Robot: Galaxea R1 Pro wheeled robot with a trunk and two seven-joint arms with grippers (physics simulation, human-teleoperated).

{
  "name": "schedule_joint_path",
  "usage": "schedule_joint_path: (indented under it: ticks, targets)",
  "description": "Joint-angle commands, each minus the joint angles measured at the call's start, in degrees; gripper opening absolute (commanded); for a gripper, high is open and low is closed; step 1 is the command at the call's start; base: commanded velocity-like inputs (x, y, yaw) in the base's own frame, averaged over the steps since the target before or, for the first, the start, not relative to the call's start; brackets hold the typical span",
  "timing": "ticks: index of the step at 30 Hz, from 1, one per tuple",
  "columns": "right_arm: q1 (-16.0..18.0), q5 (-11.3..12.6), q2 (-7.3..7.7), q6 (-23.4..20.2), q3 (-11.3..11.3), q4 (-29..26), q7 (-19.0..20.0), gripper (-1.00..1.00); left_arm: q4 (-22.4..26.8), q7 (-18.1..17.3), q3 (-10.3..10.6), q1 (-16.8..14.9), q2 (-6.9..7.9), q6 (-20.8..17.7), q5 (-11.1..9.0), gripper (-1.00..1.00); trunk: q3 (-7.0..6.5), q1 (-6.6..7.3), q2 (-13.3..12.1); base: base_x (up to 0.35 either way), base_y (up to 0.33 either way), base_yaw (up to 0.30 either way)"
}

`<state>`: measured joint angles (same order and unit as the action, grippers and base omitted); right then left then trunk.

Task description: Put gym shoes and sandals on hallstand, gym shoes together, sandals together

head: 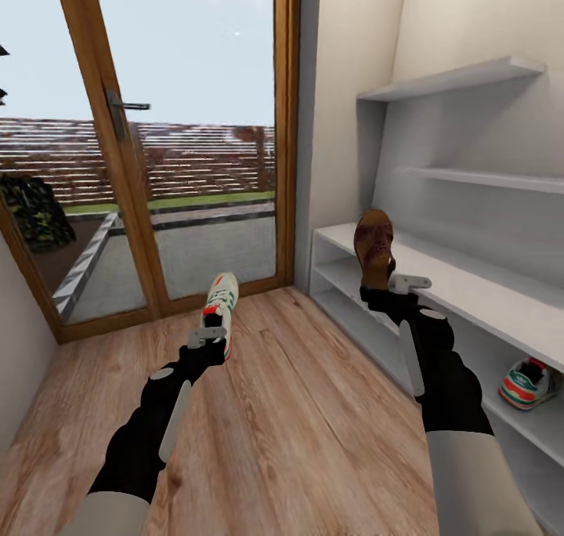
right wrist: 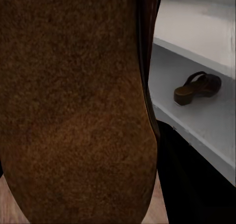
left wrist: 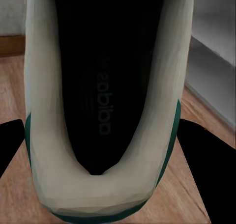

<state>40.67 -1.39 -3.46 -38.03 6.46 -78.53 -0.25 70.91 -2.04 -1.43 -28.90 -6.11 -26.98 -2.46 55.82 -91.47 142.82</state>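
1. The hallstand [head: 501, 297] stands along the right wall, by the glass door [head: 188, 128].
2. One gym shoe [head: 526, 385] sits on a lower shelf of the hallstand, near its close end.
3. One sandal [right wrist: 196, 88] lies on a hallstand shelf, sole down, seen in the right wrist view.
4. The left gripper [head: 208, 337] pinches the other gym shoe [head: 222, 303] by its heel, up over the corridor floor [head: 298, 426].
5. The right gripper [head: 395, 285] pinches the other sandal [head: 374, 242], held up over the floor in front of the hallstand.
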Motion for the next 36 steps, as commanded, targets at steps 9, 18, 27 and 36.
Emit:
schedule_joint_path:
  ticks: [9,18,27,36]
  targets:
    - [0.0,0.0,-0.05,-0.3,0.0,0.0,-0.1,-1.00,0.1,-0.2,-0.2,0.0,-0.04,-0.4,-0.2,-1.00,0.47,0.01,0.0,0.002,0.002,-0.266]
    - [0.0,0.0,-0.05,-0.3,0.0,-0.1,-0.1,-1.00,0.1,-0.3,-0.2,0.0,-0.04,-0.4,-0.2,-1.00,0.98,0.01,0.0,0.090,0.195,-0.244]
    - [0.0,0.1,-0.05,-0.3,0.0,0.0,-0.1,-1.00,0.1,-0.3,-0.2,0.0,-0.04,-0.4,-0.2,-1.00,1.49,0.01,0.0,0.012,0.284,-0.243]
    - [0.0,0.1,-0.05,-0.3,0.1,0.0,-0.1,-1.00,0.1,-0.3,-0.2,0.0,-0.04,-0.4,-0.2,-1.00,1.80,0.01,0.0,0.000,0.076,-0.164]
